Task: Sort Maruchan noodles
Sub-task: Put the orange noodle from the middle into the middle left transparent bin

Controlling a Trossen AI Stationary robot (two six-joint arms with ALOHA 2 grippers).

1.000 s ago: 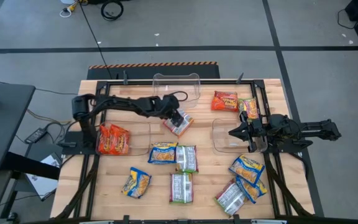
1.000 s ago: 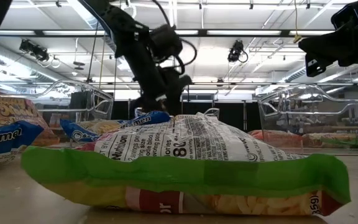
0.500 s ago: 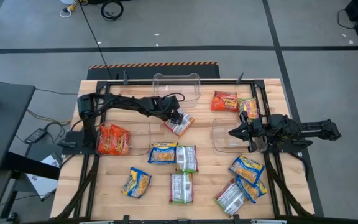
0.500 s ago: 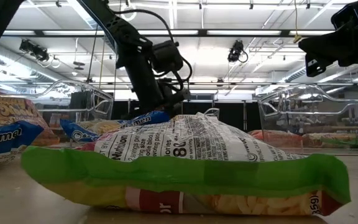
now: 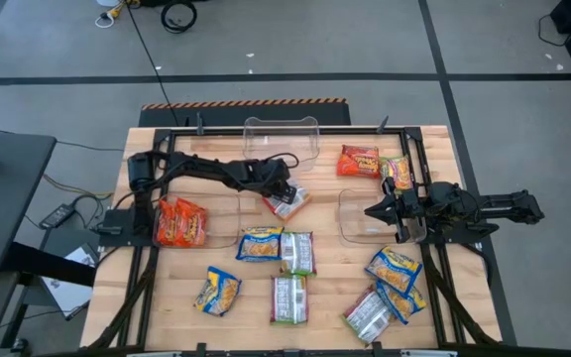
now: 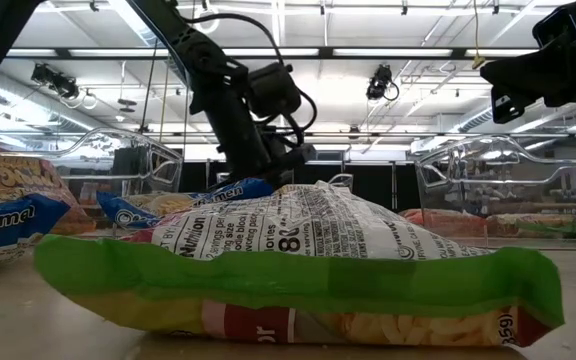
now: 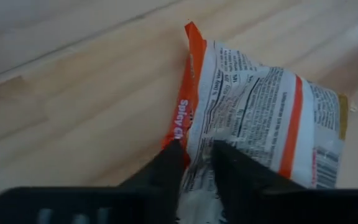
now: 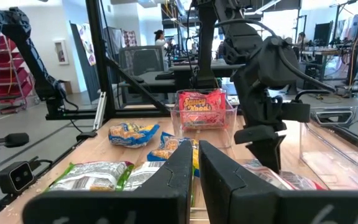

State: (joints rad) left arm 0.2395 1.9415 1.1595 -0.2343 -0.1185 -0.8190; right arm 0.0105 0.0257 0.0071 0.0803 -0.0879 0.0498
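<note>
- Maruchan noodles (image 5: 295,253) lie scattered across the wooden table (image 5: 236,317), most of the packets toward its near half: a blue-and-yellow one (image 5: 260,244) and two silver-green ones at the middle, another blue-and-yellow one (image 5: 217,291) at the near left, and a cluster (image 5: 390,288) at the near right.
- Clear plastic bins sit at three points: a left bin (image 5: 228,220) holding orange-red packets (image 5: 180,222), an empty-looking far bin (image 5: 283,139) at mid-table, and a right bin (image 5: 363,213) under the right arm.
- Two more packets, an orange-red one (image 5: 359,161) and a second (image 5: 397,172) beside it, rest at the far right of the table.
- The left gripper (image 5: 278,192) reaches down at mid-table; in the left wrist view its fingers (image 7: 166,163) are pinched nearly together on the edge of a silver-white packet with orange trim (image 7: 260,118), which lies flat on the wood.
- The right gripper (image 5: 373,210) hovers above the right bin, its fingers (image 8: 179,165) drawn close with only a narrow gap and nothing between them.
</note>
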